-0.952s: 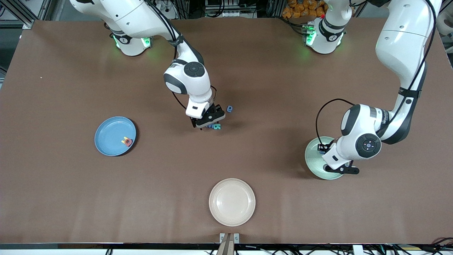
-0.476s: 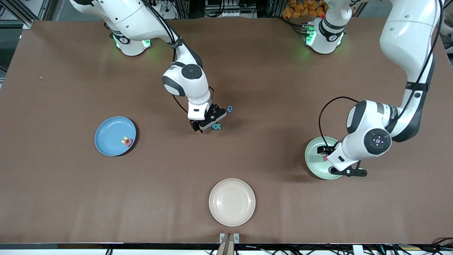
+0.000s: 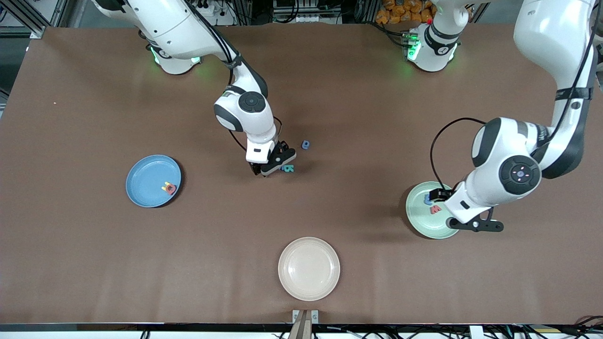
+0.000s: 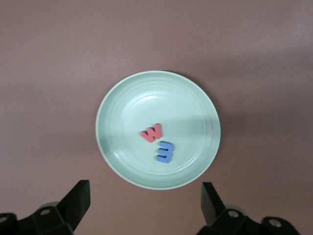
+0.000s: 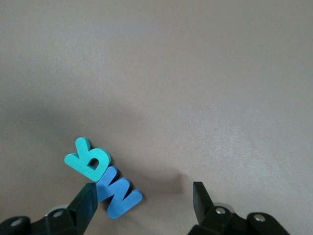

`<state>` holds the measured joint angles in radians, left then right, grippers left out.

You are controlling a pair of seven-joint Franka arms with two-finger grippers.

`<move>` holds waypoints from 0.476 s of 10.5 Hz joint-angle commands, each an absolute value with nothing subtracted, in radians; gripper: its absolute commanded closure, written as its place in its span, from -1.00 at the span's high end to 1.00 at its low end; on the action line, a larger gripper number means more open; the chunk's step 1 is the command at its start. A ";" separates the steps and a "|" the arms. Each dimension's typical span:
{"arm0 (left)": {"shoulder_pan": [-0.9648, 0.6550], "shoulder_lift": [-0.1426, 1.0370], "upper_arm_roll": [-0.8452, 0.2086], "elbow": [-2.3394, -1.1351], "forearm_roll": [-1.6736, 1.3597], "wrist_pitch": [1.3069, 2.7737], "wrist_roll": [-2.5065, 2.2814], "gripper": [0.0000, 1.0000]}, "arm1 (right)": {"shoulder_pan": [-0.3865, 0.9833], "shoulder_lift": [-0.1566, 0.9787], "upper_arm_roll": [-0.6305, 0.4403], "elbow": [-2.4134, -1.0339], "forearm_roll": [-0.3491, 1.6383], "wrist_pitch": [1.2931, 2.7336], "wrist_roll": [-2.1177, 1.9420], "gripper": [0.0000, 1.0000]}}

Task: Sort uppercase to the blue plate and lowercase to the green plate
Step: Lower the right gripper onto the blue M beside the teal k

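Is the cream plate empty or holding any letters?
Empty. The cream plate shows only its bare inside in the front view; no letter lies in it.

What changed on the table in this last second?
The left gripper opened, dropped the red w onto the green plate beside the blue m, and rose. The right gripper, open, crept lower over the blue W and teal R. The plates stayed put.
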<state>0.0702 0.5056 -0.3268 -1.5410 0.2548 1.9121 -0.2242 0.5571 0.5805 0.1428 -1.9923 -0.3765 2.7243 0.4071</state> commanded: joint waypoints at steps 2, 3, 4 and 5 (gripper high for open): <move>0.083 0.472 -0.333 -1.542 0.259 1.867 -0.215 1.00 | 0.555 0.581 0.152 -2.011 -0.359 2.730 0.394 0.68; 0.083 0.471 -0.333 -1.542 0.259 1.867 -0.213 1.00 | 0.557 0.587 0.153 -2.011 -0.357 2.730 0.396 0.66; 0.083 0.465 -0.333 -1.542 0.259 1.867 -0.215 1.00 | 0.557 0.591 0.152 -2.011 -0.354 2.732 0.396 0.58; 0.083 0.460 -0.333 -1.542 0.258 1.864 -0.215 1.00 | 0.558 0.592 0.153 -2.008 -0.341 2.732 0.397 0.52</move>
